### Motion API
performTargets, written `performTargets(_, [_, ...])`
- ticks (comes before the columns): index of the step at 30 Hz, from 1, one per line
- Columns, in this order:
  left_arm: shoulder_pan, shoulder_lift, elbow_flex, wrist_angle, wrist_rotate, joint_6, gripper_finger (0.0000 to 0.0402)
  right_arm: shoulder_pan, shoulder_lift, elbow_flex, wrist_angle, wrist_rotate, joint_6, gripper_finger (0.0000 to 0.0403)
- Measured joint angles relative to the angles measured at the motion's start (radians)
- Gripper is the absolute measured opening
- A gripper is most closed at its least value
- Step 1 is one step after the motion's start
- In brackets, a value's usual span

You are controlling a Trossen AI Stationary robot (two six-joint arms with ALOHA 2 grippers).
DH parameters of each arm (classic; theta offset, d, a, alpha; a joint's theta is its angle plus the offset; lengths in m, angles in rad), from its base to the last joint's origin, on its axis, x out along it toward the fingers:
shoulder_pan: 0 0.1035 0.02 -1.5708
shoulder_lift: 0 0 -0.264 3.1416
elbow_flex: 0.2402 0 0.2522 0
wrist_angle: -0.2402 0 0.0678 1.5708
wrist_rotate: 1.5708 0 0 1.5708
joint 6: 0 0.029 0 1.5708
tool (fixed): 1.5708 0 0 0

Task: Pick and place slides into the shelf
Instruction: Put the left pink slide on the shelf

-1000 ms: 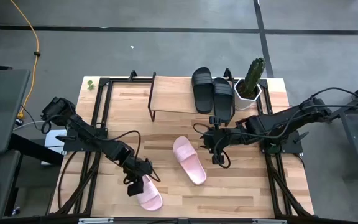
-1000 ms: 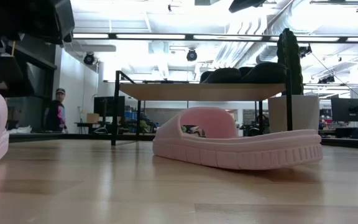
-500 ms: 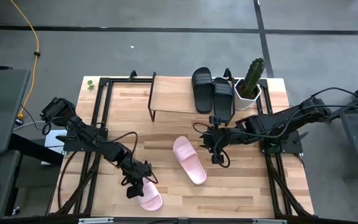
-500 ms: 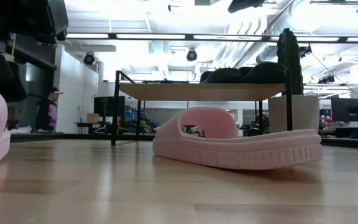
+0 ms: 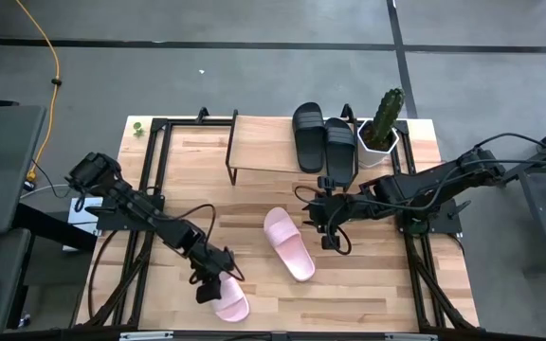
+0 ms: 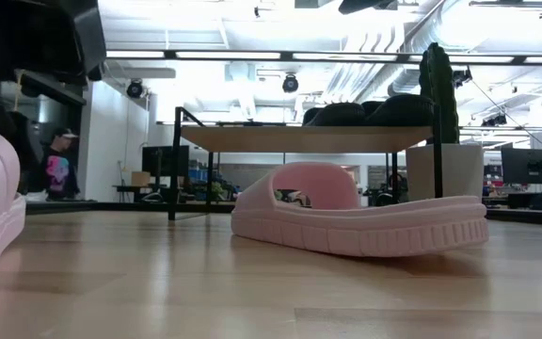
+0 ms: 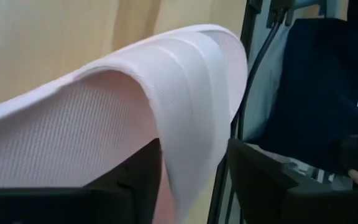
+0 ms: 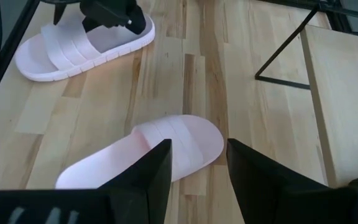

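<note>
Now the left gripper (image 5: 212,287) straddles the strap of a pink slide (image 5: 226,298) well away from the shelf (image 5: 263,144); its jaws sit either side, grip unclear. Next: clamp, lift, carry shelfward. The right gripper (image 5: 330,230) waits open nearer the shelf.

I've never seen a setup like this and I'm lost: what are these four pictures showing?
Two robot arms work at a table. One camera looks down from above, one sits at table height, and one rides on each wrist. Two black slides already sit on the shelf, beside a cactus. Two pink slides remain on the table. The left claw straddles the strap of the near pink slide, closing on it. The right claw hangs open beside the other pink slide.
</note>
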Motion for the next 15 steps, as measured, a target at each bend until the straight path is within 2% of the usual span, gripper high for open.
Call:
performTargets(12, [0.0, 0.02, 0.0, 0.069, 0.041, 0.007, 0.0024, 0.0, 0.0, 0.0, 0.0, 0.0, 0.0, 0.0145])
performTargets(15, [0.0, 0.02, 0.0, 0.069, 0.042, 0.007, 0.0007, 0.0, 0.0, 0.0, 0.0, 0.001, 0.0, 0.0145])
